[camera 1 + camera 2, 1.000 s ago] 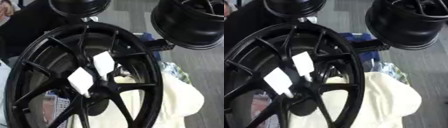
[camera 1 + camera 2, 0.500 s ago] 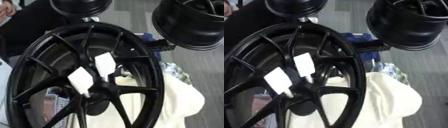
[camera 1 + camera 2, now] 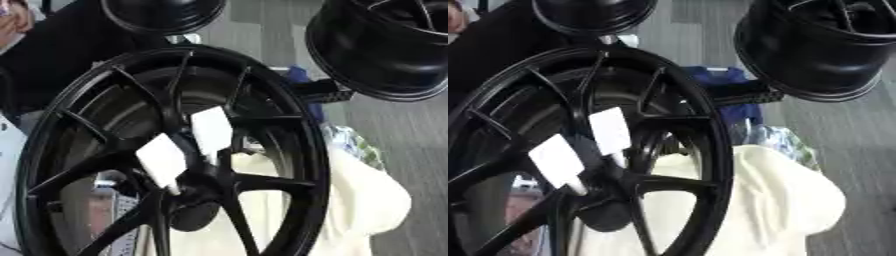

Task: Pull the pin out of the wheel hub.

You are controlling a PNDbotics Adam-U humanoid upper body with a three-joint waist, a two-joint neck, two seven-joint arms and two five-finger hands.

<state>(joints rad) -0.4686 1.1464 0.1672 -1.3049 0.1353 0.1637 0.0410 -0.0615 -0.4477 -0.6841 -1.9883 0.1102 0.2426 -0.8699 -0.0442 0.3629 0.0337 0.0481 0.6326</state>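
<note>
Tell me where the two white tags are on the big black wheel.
The white tags sit side by side near the wheel centre, just above its hub, left of the cream cloth.

Black spoked wheel hub (image 3: 579, 150) upright, two white tags (image 3: 610, 130) near its centre, cream cloth (image 3: 772, 200) behind

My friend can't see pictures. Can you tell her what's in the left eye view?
A big black spoked wheel stands close up, with two white flat tags near its dark centre hub. Cream cloth lies behind it, and two more black wheel rims sit further back.
</note>
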